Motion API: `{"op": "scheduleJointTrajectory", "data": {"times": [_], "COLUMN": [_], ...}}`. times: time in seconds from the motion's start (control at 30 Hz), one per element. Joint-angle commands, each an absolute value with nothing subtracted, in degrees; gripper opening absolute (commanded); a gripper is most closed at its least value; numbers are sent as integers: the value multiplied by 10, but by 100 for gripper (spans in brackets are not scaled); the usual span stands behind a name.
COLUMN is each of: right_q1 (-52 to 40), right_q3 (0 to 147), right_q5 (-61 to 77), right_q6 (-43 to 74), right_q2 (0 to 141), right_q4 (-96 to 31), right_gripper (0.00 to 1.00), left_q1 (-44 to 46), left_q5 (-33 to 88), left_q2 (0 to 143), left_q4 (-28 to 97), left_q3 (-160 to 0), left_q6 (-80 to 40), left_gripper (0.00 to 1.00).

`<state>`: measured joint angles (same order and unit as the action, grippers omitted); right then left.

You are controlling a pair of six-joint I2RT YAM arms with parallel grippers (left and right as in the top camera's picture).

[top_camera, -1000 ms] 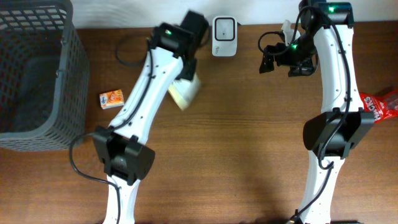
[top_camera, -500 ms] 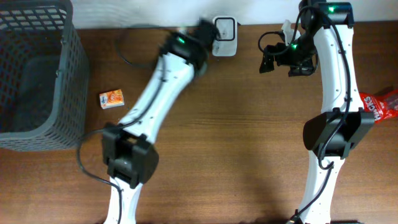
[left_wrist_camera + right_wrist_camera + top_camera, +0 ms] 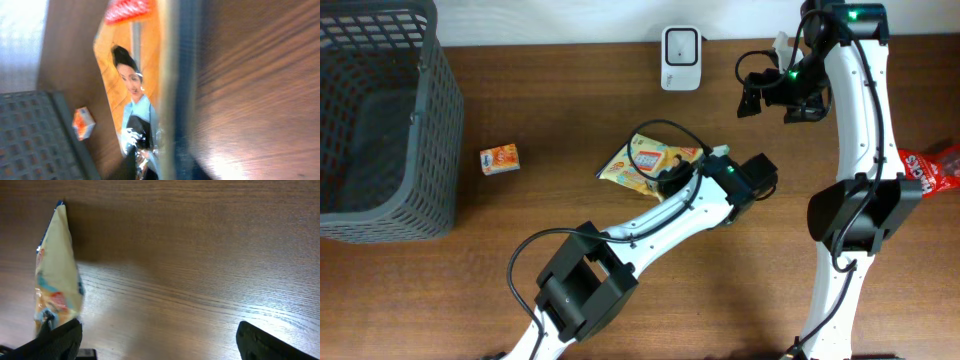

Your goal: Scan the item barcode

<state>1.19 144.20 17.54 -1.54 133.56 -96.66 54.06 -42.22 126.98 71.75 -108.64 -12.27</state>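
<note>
**Operator:** How far along is the scan?

**Spotter:** Take the scanner (image 3: 680, 45) as your mark. The grey basket (image 3: 380, 120) stands well off to its left. Your left arm (image 3: 660, 225) stretches across the table on the near side of the scanner. The left gripper (image 3: 670, 180) ends right at the edge of the snack packet (image 3: 642, 163).

**Operator:** Is it gripping the packet?

**Spotter:** You cannot tell from these views. From overhead the fingers are lost against the wrapper. The left wrist view shows printed foil close to the lens, with the basket, the orange box and the table beyond. Your right gripper (image 3: 748, 97) hangs just to the right of the scanner, jaws spread wide with nothing between them.

**Operator:** And the packet itself?

**Spotter:** It is up off the wood at the left gripper, on the near side of the scanner, slightly to its left and apart from it. It is not raised to the scanner's window, so no barcode is being presented. Nothing shows whether this packet has had its read. I judge that you either lift it to the window or move on.

**Operator:** Move on to what?

**Spotter:** A red packet (image 3: 932, 165) lies far to the scanner's right, at the table's edge. A small orange box (image 3: 499, 159) lies well to the scanner's left, beside the basket. No gripper is near either one, so both look left to do.
</note>
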Motion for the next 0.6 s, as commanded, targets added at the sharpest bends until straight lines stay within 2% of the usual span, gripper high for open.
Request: {"op": "scheduleJointTrajectory", "data": {"times": [0.0,0.17,0.4,0.57], "right_q1": [16,16,16,16], "right_q3": [1442,1442,1442,1442], "right_q5": [171,171,143,150], "right_q6": [-17,-17,-17,-10], "right_q2": [1320,1320,1320,1320], "right_q4": [-967,-967,-912,-912], "right_gripper": [98,98,98,98], "left_q1": [509,454,348,280], "left_q5": [-341,-235,-102,-11], "left_q2": [1263,1242,1129,1058], "left_q4": [721,753,796,800], "left_q3": [-1095,-1145,-1249,-1251], "left_q6": [-139,-139,-103,-78], "left_gripper": [99,99,99,99]}}
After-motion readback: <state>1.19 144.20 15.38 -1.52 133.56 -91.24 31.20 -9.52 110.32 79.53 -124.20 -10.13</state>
